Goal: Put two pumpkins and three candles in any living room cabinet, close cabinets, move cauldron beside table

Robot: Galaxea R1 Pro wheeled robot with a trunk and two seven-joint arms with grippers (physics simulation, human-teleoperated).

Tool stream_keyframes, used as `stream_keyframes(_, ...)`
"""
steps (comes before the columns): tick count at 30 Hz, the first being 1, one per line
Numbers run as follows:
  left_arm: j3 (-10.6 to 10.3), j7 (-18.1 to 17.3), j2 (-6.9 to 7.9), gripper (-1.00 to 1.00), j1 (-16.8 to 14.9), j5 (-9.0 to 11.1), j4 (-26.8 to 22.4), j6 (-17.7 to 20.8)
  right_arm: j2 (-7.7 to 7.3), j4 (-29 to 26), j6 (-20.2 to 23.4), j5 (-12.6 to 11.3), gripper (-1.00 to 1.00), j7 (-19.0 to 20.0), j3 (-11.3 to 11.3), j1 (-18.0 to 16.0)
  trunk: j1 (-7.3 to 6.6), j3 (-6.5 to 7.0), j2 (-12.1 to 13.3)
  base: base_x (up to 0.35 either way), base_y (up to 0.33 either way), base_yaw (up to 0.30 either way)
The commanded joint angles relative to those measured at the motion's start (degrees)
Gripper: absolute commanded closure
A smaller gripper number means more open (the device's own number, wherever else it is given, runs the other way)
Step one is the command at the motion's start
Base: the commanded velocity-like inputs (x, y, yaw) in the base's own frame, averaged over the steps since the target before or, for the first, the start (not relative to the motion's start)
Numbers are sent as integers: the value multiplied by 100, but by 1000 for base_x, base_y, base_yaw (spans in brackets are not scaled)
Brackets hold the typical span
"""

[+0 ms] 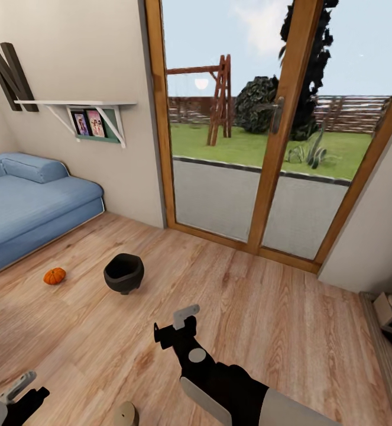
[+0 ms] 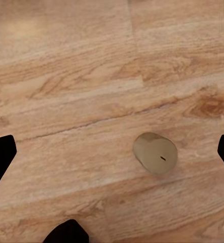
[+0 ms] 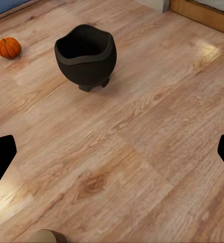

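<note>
Head view: the cauldron [image 1: 124,273] is upright on the wood floor [image 1: 266,307] with a pumpkin [image 1: 54,276] just beside it toward the blue sofa [image 1: 30,204], and a candle [image 1: 125,414] sits down near my left tool [image 1: 12,393]. Left wrist view has my left tool's fingers spread wide, nothing held, that candle [image 2: 155,153] on the floor between them. Right wrist view, my right tool [image 1: 182,322] is spread too, with the cauldron [image 3: 85,56] and pumpkin [image 3: 8,47] further off.

Black cauldron [image 3: 85,56] upright on wood floor [image 3: 142,152], pumpkin [image 3: 8,47] nearby
</note>
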Motion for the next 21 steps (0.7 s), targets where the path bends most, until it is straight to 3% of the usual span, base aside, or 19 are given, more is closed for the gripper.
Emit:
stream_keyframes(1, -33, 47, -1, -100, -17, 65, -9, 25, 0, -9, 30, -23, -100, -69, 9, -8, 0, -5, -3, 0, 1, 0)
stream_keyframes(5, -491, 48, -1, -100, -101, 77, 67, 28, 6, -17, 25, -24, -100, -236, -17, -8, 0, -5, -3, 0, 0, 0)
stream_keyframes(7, -761, 45, 9, -100, -365, 56, 531, 21, 9, -28, -5, -33, -100, -529, -30, -8, 0, -5, -3, 0, 0, 0)
stream_keyframes(9, -999, -4, 10, -100, -862, 1, 1186, 11, 11, -40, -186, -44, -100, -998, -30, -8, 0, -5, -3, 0, 0, 0)
stream_keyframes(12, -1545, -624, -4, -100, -1329, -423, 1816, -318, 6, -105, -361, -53, -100, -1500, -28, -8, 0, -5, -3, 0, 0, 0)
stream_keyframes(14, -1679, -941, -20, -100, -1479, -740, 1924, -638, 3, -148, -391, -54, -100, -1592, -28, -8, 0, -5, -3, 0, 0, 0)
stream_keyframes(17, -1755, -1139, -72, -100, -1657, -976, 1956, -723, -2, -361, -393, -49, -100, -1686, -28, -8, 0, -5, -3, 0, 0, 0)
stream_keyframes(21, -1873, -1548, -141, -100, -1720, -1246, 1967, -734, 3, -1295, -325, -61, -100, -2191, -22, -8, 0, -5, -3, 0, 0, 0)
